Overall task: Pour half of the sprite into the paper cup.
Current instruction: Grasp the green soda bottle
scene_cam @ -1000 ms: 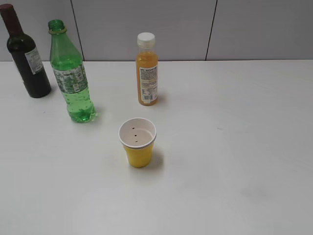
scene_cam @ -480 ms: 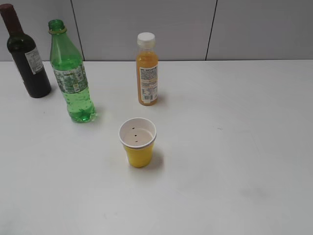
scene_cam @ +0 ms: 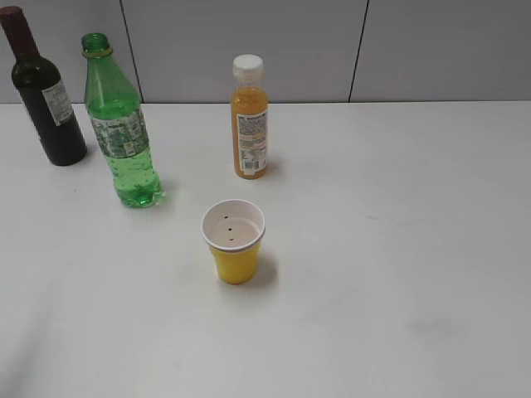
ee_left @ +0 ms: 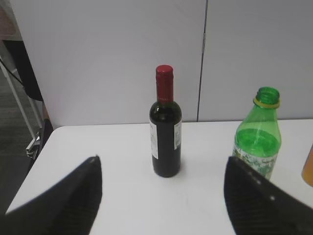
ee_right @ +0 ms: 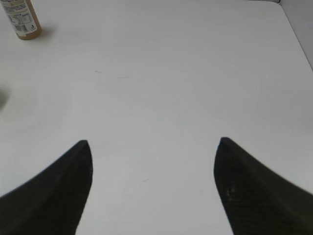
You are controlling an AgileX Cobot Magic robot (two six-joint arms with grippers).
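Observation:
The sprite (scene_cam: 120, 133), a tall green bottle with a green cap, stands upright at the back left of the white table; it also shows at the right of the left wrist view (ee_left: 257, 132). The paper cup (scene_cam: 235, 241), yellow with a white inside, stands upright and empty in the middle. Neither gripper shows in the exterior view. My left gripper (ee_left: 163, 159) is open and empty, well short of the bottles. My right gripper (ee_right: 153, 142) is open and empty over bare table at the right.
A dark wine bottle (scene_cam: 43, 93) with a red cap stands at the back left corner, also in the left wrist view (ee_left: 165, 128). An orange juice bottle (scene_cam: 250, 118) with a white cap stands behind the cup, also in the right wrist view (ee_right: 21, 18). A grey wall runs behind the table.

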